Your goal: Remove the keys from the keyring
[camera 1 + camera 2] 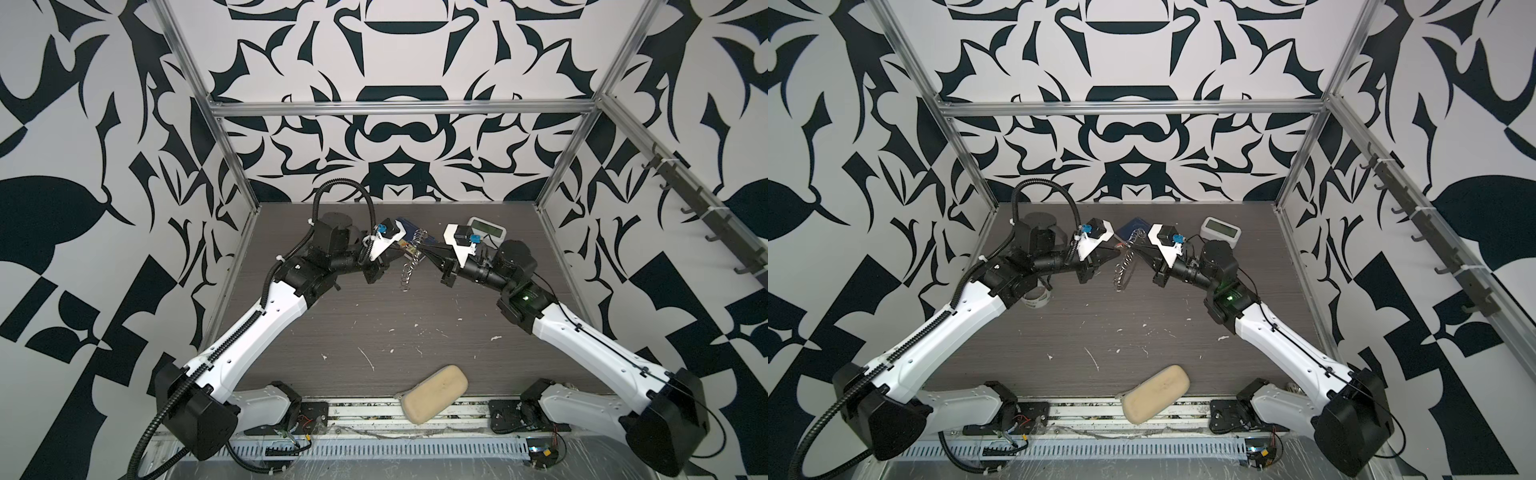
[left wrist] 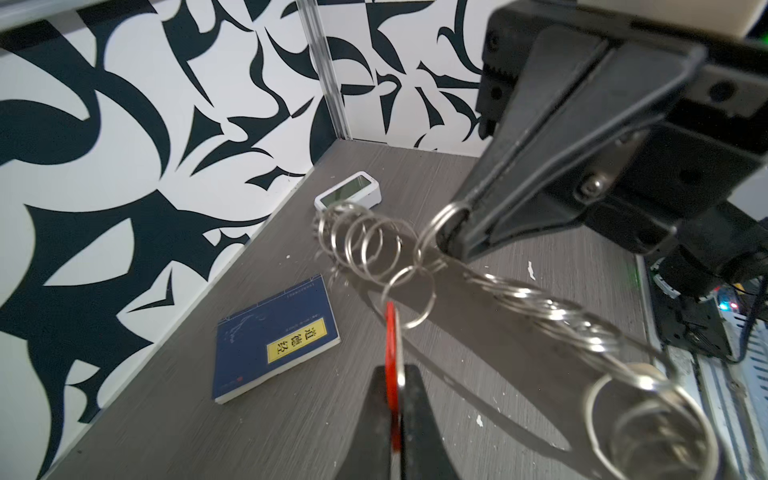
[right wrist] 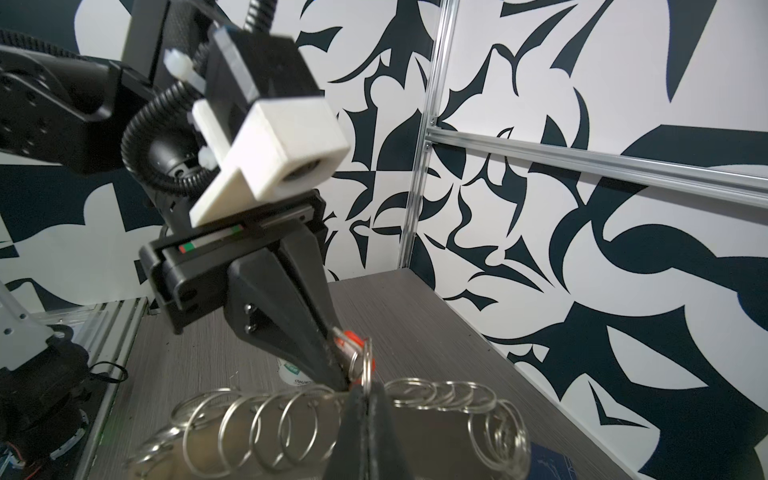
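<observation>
Both arms meet above the back middle of the desk [image 1: 374,324].

- Left end effector [image 2: 395,376]: clenched on the red tag of the keys [image 2: 390,328], pads on its flat faces.
- Right end effector [image 2: 451,245]: clenched on the keyring [image 2: 557,318]. Can't tell if it pinches the hoop itself or a small ring [image 2: 446,222] at its tip.
- Keyring hangs in the air between the two, clear of the desk, its loose rings [image 2: 365,245] strung out to either side.

Handling, as judged:
- Keys are light, stiff and slick. The plastic tag is the broadest and least slippery hold, so stay on it.
- Hoop looks thin and springy and likely flexes if pulled far from the grip, so hold it close beside the keys' own ring.
- Loose rings slide and bunch, and may block the way off.
</observation>
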